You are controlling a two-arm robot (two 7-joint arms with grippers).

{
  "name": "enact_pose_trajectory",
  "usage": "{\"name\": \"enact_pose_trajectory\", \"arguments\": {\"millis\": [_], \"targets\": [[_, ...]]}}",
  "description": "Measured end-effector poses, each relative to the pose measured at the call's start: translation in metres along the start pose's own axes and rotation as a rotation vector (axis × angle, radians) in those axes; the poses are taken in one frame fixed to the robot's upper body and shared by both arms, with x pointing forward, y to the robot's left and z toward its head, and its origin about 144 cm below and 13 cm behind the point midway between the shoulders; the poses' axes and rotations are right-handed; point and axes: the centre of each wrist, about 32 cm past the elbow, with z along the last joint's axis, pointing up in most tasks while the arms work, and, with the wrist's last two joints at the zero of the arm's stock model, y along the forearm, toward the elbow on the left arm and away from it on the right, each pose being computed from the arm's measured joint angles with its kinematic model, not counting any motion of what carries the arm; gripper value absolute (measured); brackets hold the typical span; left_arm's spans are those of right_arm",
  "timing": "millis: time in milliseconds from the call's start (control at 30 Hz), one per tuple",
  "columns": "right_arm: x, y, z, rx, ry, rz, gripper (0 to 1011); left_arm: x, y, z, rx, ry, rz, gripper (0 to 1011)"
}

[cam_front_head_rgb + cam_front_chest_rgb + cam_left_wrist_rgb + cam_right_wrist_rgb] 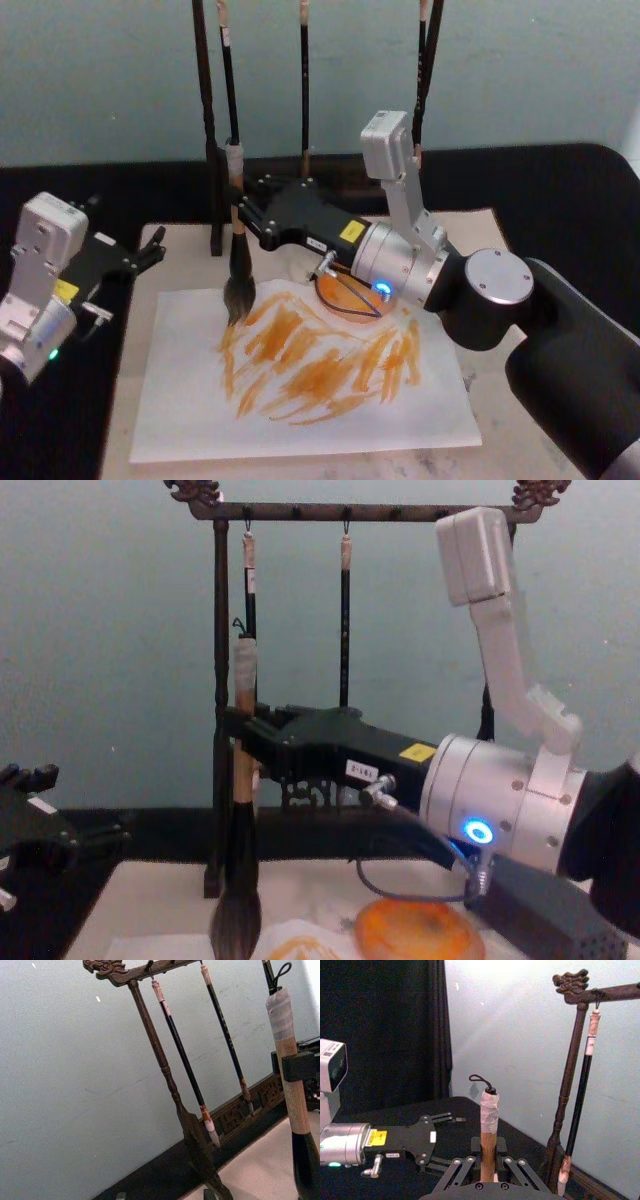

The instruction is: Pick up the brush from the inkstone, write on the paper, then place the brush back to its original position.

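Brush point(241, 262) stands upright, handle clamped by right gripper point(240, 212), bristle tip on paper point(300, 430); left gripper point(152, 252) rests at left, jaws spread.

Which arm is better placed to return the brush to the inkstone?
Right. The right gripper holds the brush upright over the paper, near the inkstone; the left gripper sits empty beside the paper.
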Motion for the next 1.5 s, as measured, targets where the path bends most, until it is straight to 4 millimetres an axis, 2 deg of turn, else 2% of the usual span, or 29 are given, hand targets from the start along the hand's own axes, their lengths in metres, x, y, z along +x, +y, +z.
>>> {"name": "enact_pose_trajectory", "arguments": {"millis": [500, 1067, 1500], "targets": [[-0.002, -0.015, 0.016, 0.068, 0.003, -0.031, 175, 0.0, 0.0, 0.0, 0.0, 0.0, 0.0, 1001], [-0.001, -0.065, 0.031, 0.139, 0.135, -0.217, 175, 0.0, 0.0, 0.0, 0.0, 0.0, 0.0, 1001], [0.011, -0.098, 0.027, 0.158, 0.388, -0.424, 175, 0.0, 0.0, 0.0, 0.0, 0.0, 0.0, 1001]]}}
